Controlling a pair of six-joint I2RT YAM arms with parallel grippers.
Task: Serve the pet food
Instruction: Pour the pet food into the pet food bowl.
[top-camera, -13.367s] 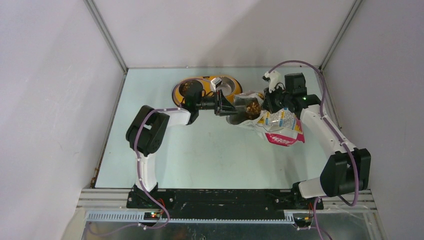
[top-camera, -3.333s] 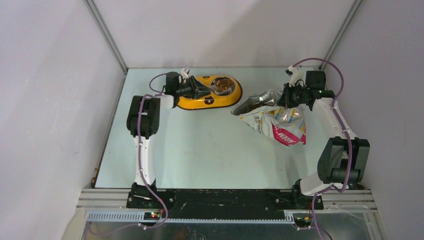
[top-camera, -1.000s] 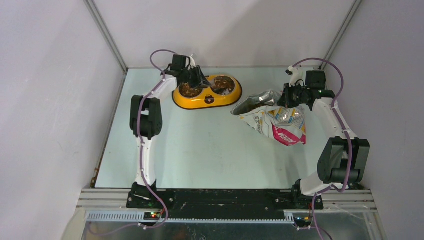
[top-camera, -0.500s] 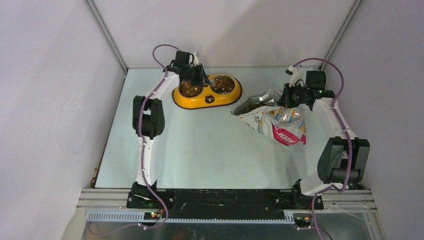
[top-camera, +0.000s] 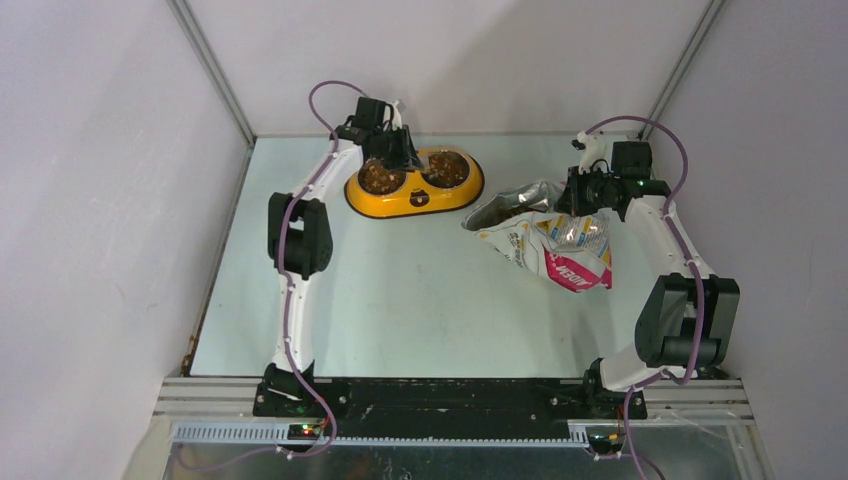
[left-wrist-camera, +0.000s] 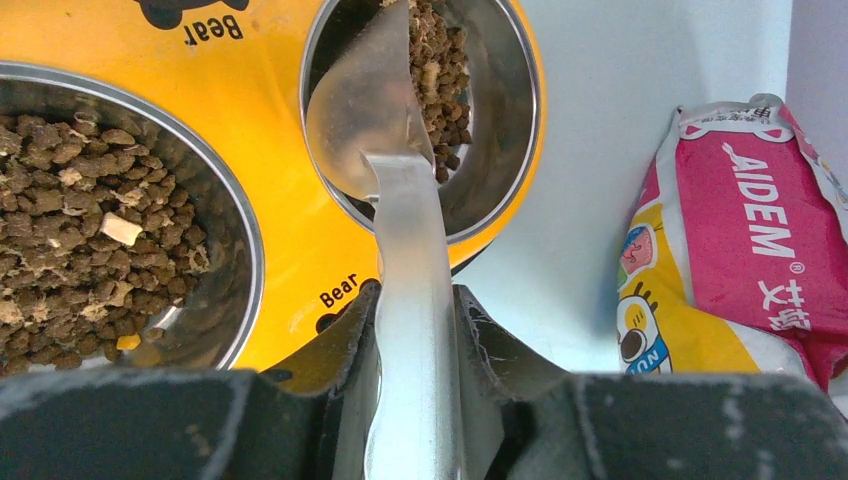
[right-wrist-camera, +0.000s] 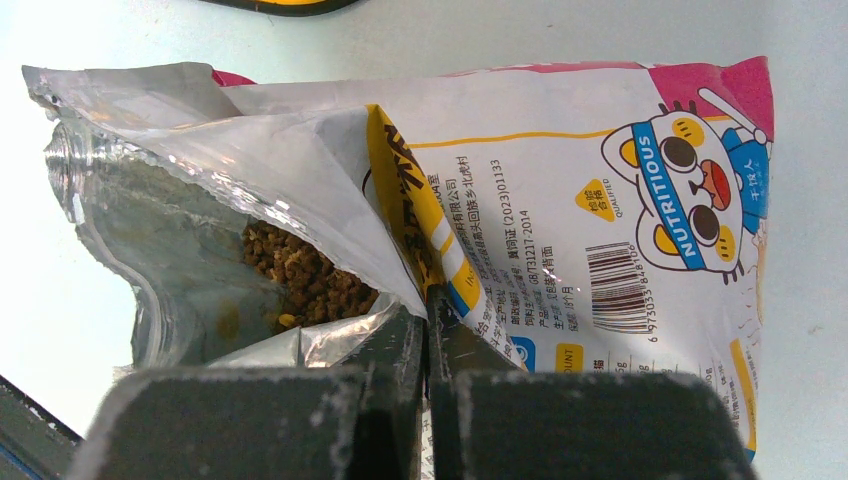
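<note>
Brown pet food fills the left steel cup of the yellow double bowl, and more kibble lies in its right cup. My left gripper is shut on the handle of the clear scoop, whose head hangs over the right cup's near rim. From above, the left gripper sits over the back of the bowl. The foil bag lies open on its side with kibble inside. My right gripper is shut on the edge of its mouth.
The bag lies at the right, its mouth facing the bowl. The enclosure's back wall rises just behind the bowl and both wrists. The pale table stretches toward the arm bases.
My left gripper has moved left and back over the bowl with the scoop. The right arm and the bag have shifted a little right.
</note>
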